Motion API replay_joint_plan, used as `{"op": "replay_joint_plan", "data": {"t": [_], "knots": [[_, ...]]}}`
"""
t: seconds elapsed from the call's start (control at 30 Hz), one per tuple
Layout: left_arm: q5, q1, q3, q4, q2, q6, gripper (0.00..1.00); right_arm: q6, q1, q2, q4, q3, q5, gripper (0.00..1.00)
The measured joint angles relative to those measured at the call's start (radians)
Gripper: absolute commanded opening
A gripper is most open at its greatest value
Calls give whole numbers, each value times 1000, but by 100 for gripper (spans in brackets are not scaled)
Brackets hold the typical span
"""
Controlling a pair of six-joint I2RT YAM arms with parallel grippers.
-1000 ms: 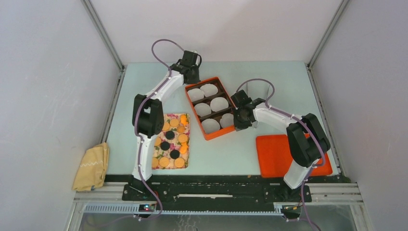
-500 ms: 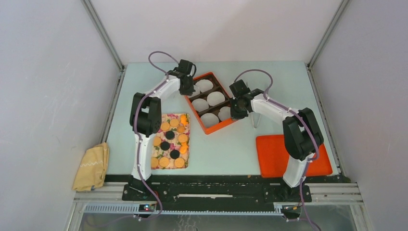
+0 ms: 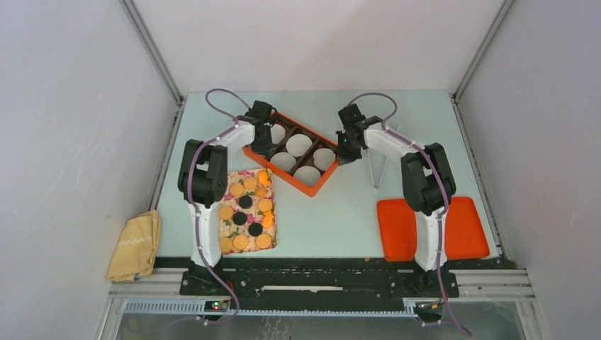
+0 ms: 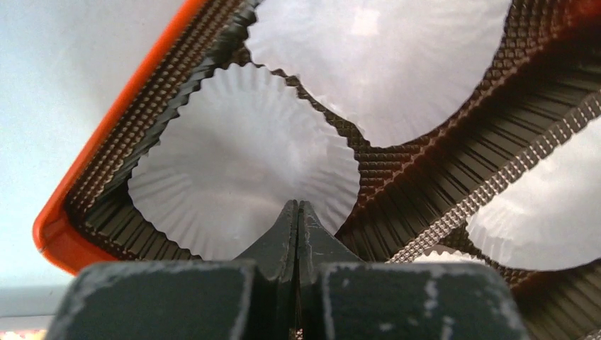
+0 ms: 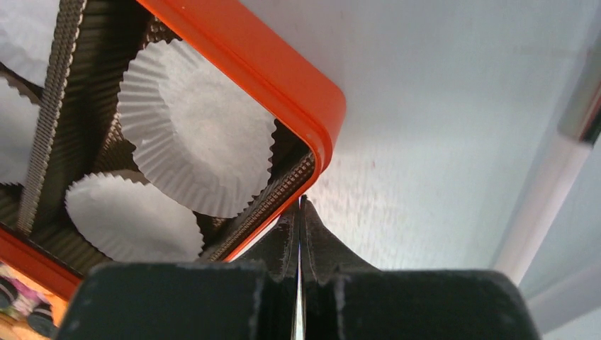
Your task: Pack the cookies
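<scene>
Cookies (image 3: 244,212), mostly golden with a few black, lie in rows on a flowered mat (image 3: 248,173) near the near-left corner of the worktop (image 3: 340,212). An orange box (image 3: 312,190) sits askew toward the middle of the far edge, with white paper cups (image 3: 300,145) in its compartments. The left claw (image 4: 298,207) is pinched together and empty, over a cup at the box's left end. The right claw (image 5: 301,202) is likewise pressed together, its tips at the box's right corner rim. An orange lid (image 3: 453,234) lies by the near-right corner.

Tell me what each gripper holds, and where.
Nothing appears held: left gripper shut over a paper cup, right gripper shut against the rim of the orange box.
</scene>
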Motion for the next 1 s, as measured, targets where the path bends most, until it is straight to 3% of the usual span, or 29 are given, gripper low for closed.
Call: {"op": "replay_joint_plan", "data": {"t": [0.33,0.5,0.73,1.0], "knots": [[-42,7,-19,-1,-10,3,0,-5,-21,201,-71,343,-49,0],[-53,8,-17,-2,-13,3,0,-4,-27,233,-67,418,-48,0],[-68,5,-14,-3,-113,0,0,2,-24,102,20,206,7,0],[-109,-13,-74,56,-518,-33,2,-15,63,-212,30,0,52,0]]}}
